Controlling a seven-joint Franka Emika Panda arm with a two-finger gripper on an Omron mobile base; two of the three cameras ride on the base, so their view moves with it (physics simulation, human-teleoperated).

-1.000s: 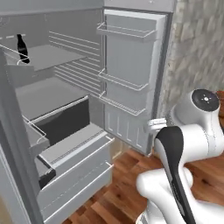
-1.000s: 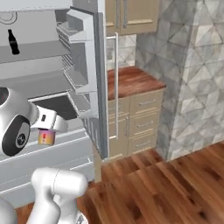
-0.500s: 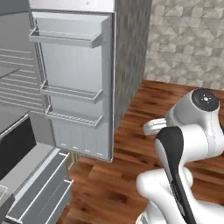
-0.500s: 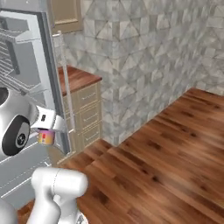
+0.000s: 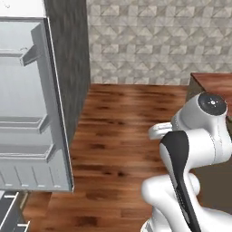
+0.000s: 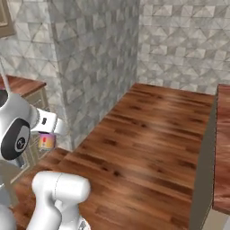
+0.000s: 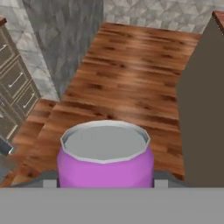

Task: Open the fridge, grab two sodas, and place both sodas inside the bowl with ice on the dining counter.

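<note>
Clearly the gripper is closed around the purple soda can, gripped at its sides; it seems light, stiff, perhaps slippery.

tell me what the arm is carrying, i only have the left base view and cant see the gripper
Observer: A purple can, seen close in the hand view with its pale top facing the camera.
Operator: is it actually gripped
Observer: It looks so; in the right base view the can hangs under the gripper beside the white arm, clear of the floor.
Operator: whats ahead on the right, i just see a brown corner
Observer: That is a counter with a reddish-brown wood top and a dark side wall, running along the right edge of the right base view.
</note>
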